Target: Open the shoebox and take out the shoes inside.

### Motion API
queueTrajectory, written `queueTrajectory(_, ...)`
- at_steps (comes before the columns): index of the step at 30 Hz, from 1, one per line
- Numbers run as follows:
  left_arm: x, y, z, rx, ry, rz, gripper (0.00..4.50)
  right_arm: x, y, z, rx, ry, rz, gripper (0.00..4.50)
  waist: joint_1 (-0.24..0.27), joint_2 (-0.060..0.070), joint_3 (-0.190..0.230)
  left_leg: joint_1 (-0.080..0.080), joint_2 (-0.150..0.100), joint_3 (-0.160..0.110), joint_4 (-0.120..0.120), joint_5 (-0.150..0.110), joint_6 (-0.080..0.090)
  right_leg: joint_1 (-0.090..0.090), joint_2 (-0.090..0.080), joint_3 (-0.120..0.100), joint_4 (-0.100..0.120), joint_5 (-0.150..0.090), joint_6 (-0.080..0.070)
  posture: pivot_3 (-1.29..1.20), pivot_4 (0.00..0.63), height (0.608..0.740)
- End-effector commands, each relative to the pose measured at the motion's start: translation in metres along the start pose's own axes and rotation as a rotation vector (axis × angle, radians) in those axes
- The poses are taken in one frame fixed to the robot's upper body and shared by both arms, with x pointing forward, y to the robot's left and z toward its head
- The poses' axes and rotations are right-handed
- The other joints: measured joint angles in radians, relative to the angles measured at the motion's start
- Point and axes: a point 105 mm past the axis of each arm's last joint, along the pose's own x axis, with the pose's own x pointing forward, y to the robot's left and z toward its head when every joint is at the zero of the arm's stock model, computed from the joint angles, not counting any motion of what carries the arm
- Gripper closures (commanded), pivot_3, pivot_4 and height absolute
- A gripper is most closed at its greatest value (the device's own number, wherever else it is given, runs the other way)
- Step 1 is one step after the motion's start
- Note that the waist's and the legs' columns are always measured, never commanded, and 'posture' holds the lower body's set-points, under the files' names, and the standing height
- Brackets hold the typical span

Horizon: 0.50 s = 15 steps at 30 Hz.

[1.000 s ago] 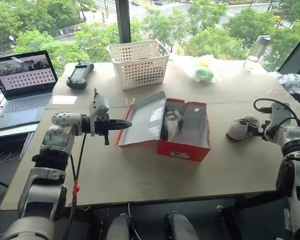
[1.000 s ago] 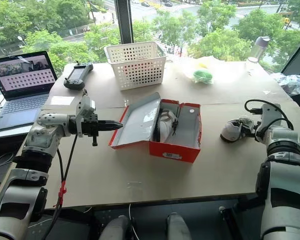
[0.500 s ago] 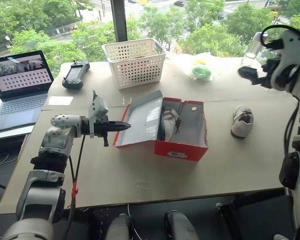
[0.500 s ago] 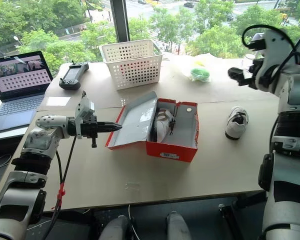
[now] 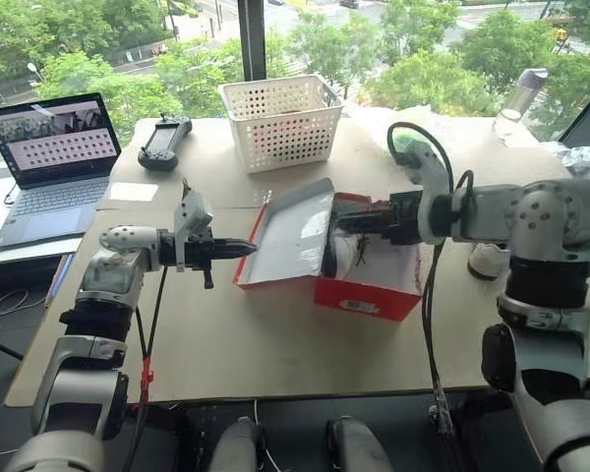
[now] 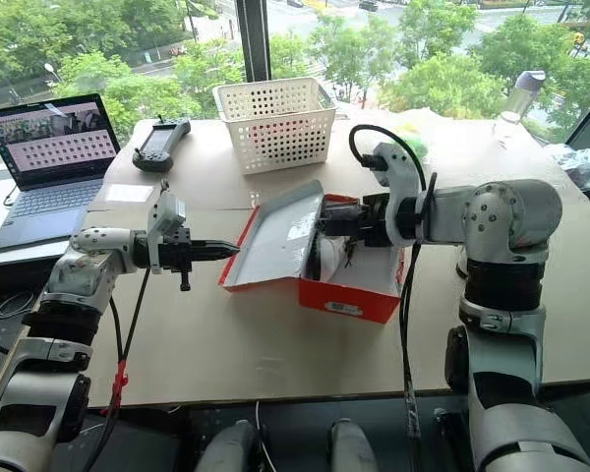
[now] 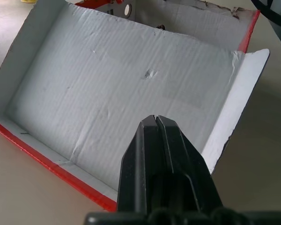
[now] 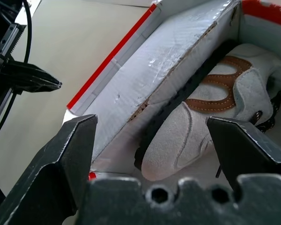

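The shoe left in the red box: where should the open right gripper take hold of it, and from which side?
Probably across its upper near the laces. The shoe lies on its side against the lid-side wall of the shoebox, so come down from above through the open top, where the right gripper hangs open. The left gripper is shut at the lid's edge.

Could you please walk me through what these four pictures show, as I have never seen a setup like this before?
This is a humanoid robot with two arms, each ending in a two-fingered gripper. Two pictures come from cameras in its head, looking down over a table; the other two come from cameras on its wrists.

On the table lies an open red shoebox with one shoe inside; the other shoe sits beside the box. The left gripper, shut and holding nothing, points at the raised lid. The right gripper, open and empty, hovers over the box. Further back are a white basket, a laptop and a handheld controller.
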Motion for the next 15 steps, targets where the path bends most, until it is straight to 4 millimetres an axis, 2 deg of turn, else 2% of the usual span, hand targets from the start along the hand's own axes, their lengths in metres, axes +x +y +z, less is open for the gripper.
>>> queueTrajectory(1,-0.003,0.001,0.013,0.042,-0.032,0.007,4.5,0.0,0.013,-0.003,-0.053,0.013,0.02,0.06,-0.004,0.0,0.0,0.0,0.0,0.0,0.0,0.0,0.0,0.0,0.0,0.0,0.001,0.0,0.0,0.0,0.15,0.733)
queueTrajectory(7,-0.005,-0.001,0.012,0.041,-0.03,0.012,4.5,0.009,0.024,-0.01,-0.053,0.039,0.04,0.06,-0.009,0.0,0.0,0.002,0.0,-0.002,0.0,0.0,0.0,0.001,0.0,0.001,0.001,0.0,0.0,0.0,0.15,0.733)
queueTrajectory(15,-0.007,-0.001,0.014,0.04,-0.035,0.026,4.5,0.019,0.003,-0.023,-0.013,0.088,-0.092,0.06,-0.008,0.0,0.0,0.001,0.0,-0.002,0.0,0.0,0.0,0.0,0.0,0.001,0.001,0.0,0.0,0.0,0.15,0.733)
